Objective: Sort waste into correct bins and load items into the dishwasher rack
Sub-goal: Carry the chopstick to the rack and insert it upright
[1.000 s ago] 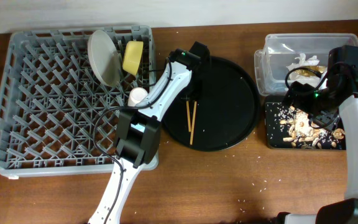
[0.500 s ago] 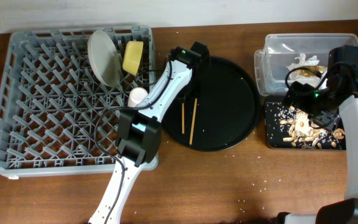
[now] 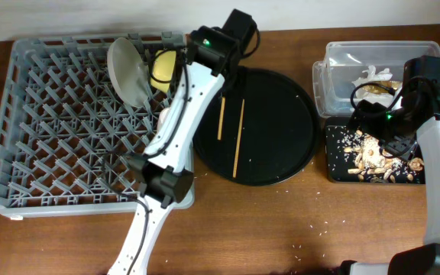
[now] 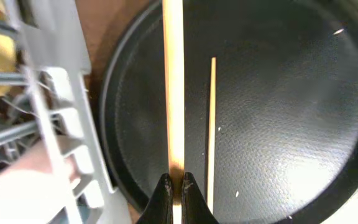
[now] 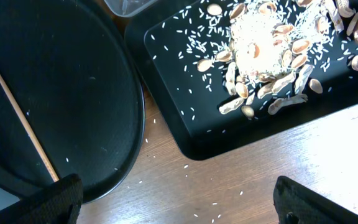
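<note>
Though unclear overhead, chopstick (image 4: 173,93) in left end effector (image 4: 174,180)

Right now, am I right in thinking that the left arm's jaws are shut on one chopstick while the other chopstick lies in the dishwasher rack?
Not quite. The left arm's jaws are shut on one chopstick, but the other chopstick lies on the round black tray, not in the dishwasher rack. The left wrist view shows this.

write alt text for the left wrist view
The left tool pinches one chopstick, which runs up the frame above a round black tray. A second chopstick lies on the tray; the grey dishwasher rack edges the left.
</note>
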Robot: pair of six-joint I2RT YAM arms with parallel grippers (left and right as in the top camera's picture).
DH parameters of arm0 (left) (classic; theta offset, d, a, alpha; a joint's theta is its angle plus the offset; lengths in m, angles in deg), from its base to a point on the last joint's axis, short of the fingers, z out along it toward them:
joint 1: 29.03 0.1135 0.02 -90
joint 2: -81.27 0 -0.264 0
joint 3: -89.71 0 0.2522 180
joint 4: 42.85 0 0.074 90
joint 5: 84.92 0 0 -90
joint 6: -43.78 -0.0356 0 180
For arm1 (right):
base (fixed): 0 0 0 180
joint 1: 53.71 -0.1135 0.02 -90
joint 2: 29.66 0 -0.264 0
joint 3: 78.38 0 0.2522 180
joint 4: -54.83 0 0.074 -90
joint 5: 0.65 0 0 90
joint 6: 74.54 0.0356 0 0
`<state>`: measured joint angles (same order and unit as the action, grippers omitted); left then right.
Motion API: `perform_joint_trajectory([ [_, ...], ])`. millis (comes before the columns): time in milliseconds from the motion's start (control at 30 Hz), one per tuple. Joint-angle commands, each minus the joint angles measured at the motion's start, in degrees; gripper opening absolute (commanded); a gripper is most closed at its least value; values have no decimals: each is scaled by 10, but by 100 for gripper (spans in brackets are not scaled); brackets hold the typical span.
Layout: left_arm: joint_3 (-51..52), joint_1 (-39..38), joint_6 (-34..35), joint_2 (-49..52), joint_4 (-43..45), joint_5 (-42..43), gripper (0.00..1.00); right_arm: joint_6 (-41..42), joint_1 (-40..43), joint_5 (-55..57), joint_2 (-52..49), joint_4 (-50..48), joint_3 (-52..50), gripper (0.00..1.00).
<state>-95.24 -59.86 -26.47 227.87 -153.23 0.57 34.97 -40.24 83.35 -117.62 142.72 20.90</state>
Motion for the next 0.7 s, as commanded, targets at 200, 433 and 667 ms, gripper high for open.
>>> perform_joint_trajectory([
  [200,145,96,-40,-221,-1,-52,1,3,1,7,5,0,6,98],
  [433,367,187,-40,-270,19,-112,1,3,1,7,5,0,6,98],
  [667,562,227,-100,-270,191,-123,1,3,1,7,5,0,6,99],
])
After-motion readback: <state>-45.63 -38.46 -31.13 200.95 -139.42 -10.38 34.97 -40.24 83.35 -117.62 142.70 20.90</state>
